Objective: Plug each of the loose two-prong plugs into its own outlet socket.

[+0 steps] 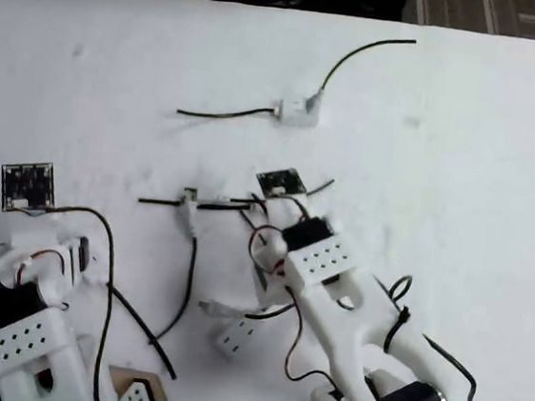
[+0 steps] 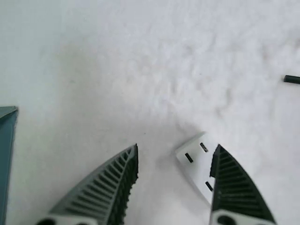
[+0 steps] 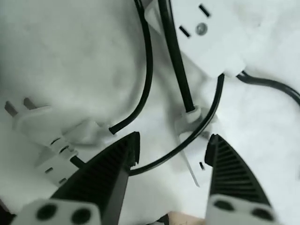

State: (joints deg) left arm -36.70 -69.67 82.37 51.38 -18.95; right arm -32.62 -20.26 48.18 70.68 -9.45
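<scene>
Cords of black sheathing are strewn across the white table. The left gripper is held released over the near left of the table, its ribbed fingers spread wide. A white rectangular outlet socket is seen lying just beside one of them, ungrasped. The right gripper is likewise released, near the table's centre, above a tangle of cord; nothing is clasped in it. Close by, a loose white two-prong plug is laid flat with its prongs bare, and a second white outlet socket with a round centre hole is set apart from it. At the far centre, a white connector block is seen with a cord leaving each end.
</scene>
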